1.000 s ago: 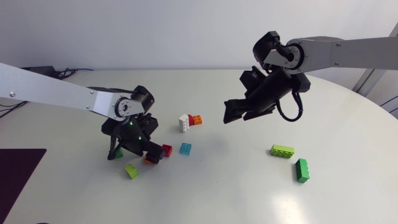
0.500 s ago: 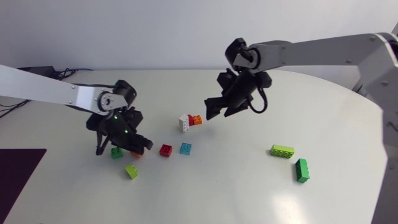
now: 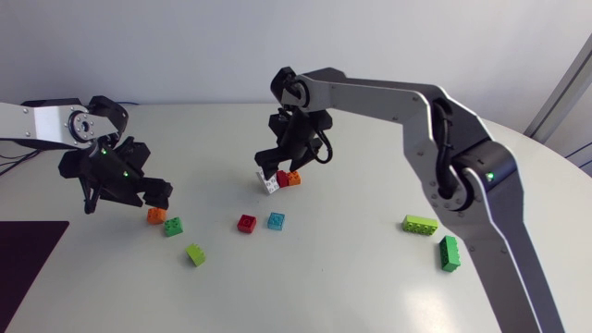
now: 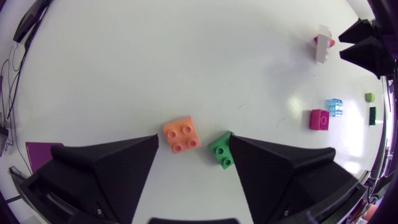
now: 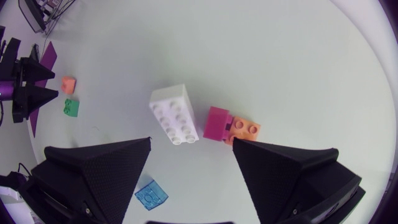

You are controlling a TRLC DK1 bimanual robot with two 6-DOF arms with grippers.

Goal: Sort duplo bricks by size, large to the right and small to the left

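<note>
Head view looks down on a white desk (image 3: 351, 287) with a rounded edge and a purple mat (image 3: 28, 268) at its left corner. At the desk's right, a lime long brick (image 3: 420, 224) and a green long brick (image 3: 449, 252) lie near each other. At the left, an orange brick (image 3: 156, 215), a green brick (image 3: 173, 226) and a lime brick (image 3: 195, 253) form a loose group. A red brick (image 3: 246, 223) and a blue brick (image 3: 276, 220) sit side by side at mid-desk. Behind them a white brick (image 3: 270, 182) lies just beside a red-and-orange pair (image 3: 289, 178).

The left gripper (image 4: 193, 140) hangs over the orange and green bricks with its fingers apart and touches neither. The right gripper (image 5: 193, 141) hangs over the white brick, its fingers also spread and holding nothing.

A second ago the left gripper was low over the bricks near the red one. It has since drawn back to the left, and the orange brick now lies further left, next to the green one. The right arm has swung in from the desk's right side to the white brick. The white brick has turned a little; the other bricks have kept their places.
</note>
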